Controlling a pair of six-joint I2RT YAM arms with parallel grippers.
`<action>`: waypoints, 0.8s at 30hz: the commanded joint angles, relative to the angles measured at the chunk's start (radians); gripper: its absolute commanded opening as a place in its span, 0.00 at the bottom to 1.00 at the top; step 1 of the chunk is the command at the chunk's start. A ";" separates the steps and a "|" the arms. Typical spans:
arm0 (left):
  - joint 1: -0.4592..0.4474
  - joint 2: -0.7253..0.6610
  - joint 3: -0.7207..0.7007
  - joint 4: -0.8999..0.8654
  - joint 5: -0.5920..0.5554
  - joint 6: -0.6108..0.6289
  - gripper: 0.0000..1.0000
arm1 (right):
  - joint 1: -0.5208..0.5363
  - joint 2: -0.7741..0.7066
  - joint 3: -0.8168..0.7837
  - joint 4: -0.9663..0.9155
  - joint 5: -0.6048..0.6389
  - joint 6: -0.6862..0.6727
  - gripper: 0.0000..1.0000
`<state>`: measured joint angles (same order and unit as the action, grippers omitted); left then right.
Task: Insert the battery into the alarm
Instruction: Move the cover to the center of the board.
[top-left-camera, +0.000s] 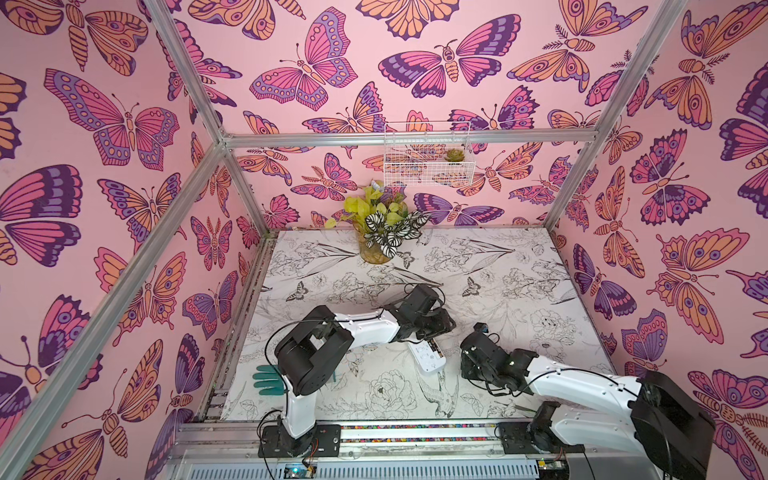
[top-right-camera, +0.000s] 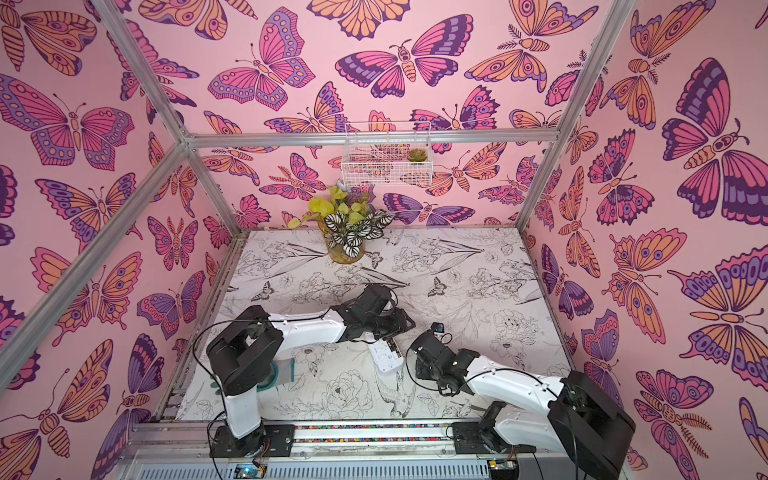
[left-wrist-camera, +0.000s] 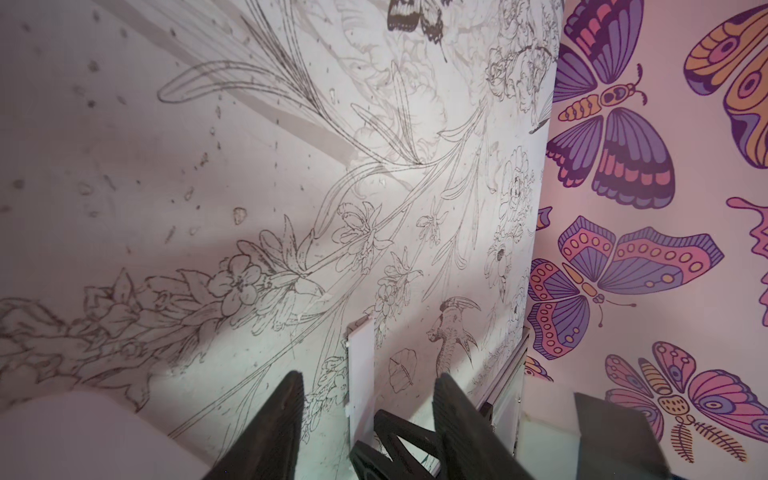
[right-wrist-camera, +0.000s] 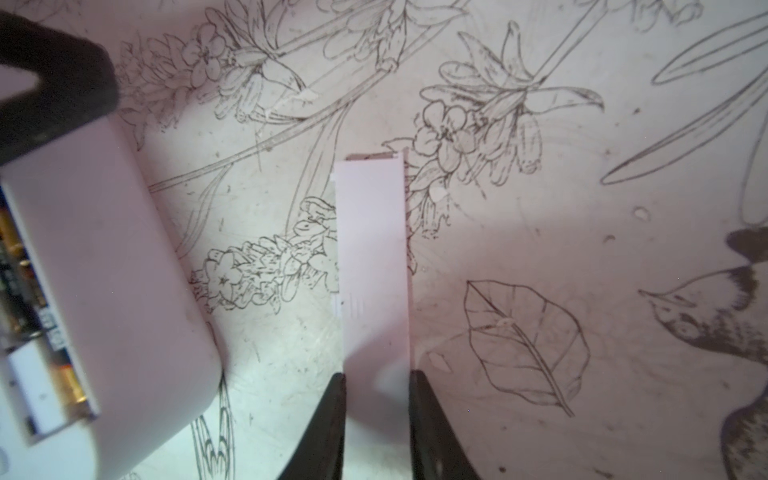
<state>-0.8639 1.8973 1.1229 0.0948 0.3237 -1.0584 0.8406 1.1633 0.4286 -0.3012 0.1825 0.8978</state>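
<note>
Just beside the alarm (right-wrist-camera: 104, 270), right claw (right-wrist-camera: 376, 376) pinches a white cover (right-wrist-camera: 370, 228); left claw (left-wrist-camera: 370, 376) gapes empty.

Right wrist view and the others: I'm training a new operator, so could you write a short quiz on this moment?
1. True or false: the right gripper is shut on a flat white cover.
2. Where does a battery show? A) inside the open back of the alarm; B) loose on the table; C) in the wire basket.
3. In one word: does the left gripper stand open or shut?
Key: 1 true; 2 A; 3 open.
</note>
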 joint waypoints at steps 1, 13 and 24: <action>-0.020 0.036 0.042 -0.027 0.031 -0.005 0.55 | 0.008 -0.001 -0.033 -0.057 -0.028 0.020 0.26; -0.085 0.078 0.098 -0.139 -0.064 0.003 0.65 | 0.005 -0.060 -0.062 -0.044 -0.014 0.038 0.26; -0.122 0.106 0.100 -0.182 -0.080 -0.066 0.59 | 0.004 -0.096 -0.094 0.027 -0.052 0.017 0.25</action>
<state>-0.9775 1.9591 1.2167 -0.0242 0.2615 -1.1049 0.8402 1.0740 0.3584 -0.2504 0.1631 0.9184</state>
